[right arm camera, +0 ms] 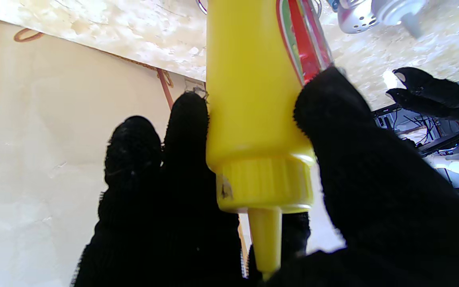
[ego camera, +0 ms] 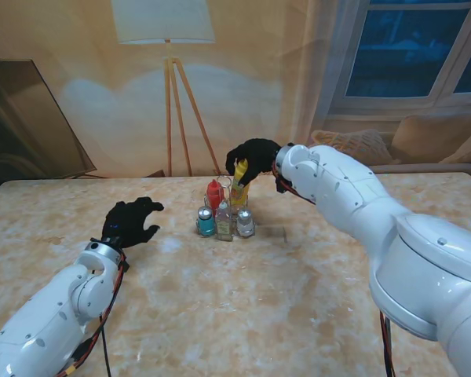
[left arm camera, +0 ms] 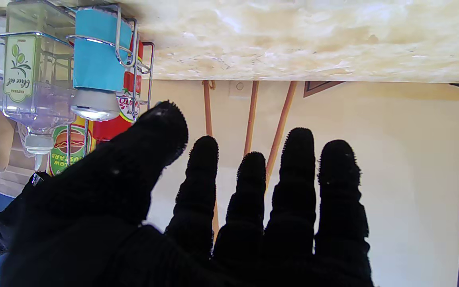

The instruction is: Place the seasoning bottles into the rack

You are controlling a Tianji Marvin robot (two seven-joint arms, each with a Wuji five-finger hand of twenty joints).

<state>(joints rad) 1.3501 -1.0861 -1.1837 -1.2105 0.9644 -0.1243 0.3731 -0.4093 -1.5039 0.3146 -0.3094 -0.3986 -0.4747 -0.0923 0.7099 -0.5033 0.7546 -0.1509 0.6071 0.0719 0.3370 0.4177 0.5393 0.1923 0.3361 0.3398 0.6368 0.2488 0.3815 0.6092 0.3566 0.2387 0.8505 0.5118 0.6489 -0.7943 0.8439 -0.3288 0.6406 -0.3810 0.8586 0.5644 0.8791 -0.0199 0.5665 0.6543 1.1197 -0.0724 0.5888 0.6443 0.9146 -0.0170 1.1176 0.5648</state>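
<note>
Tipping is the likely fault here: the yellow plastic mustard squeeze bottle (ego camera: 239, 187) could catch the chrome wire rack (ego camera: 224, 212) rim if let go crooked, toppling the red ketchup bottle (ego camera: 213, 194) beside it. Near the desk's (ego camera: 298, 298) far edge, the black-gloved right hand (ego camera: 253, 159) clasps the mustard's neck from above, over the rack. The left hand (ego camera: 130, 222) hovers spread, empty, well apart.

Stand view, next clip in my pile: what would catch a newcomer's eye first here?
The yellow mustard bottle, gripped near its cap by the black-gloved right hand, stands out at the far side of the wire rack in the table's middle. The rack already holds a red ketchup bottle and a blue-labelled shaker. The left hand rests open to the rack's left, holding nothing.
</note>
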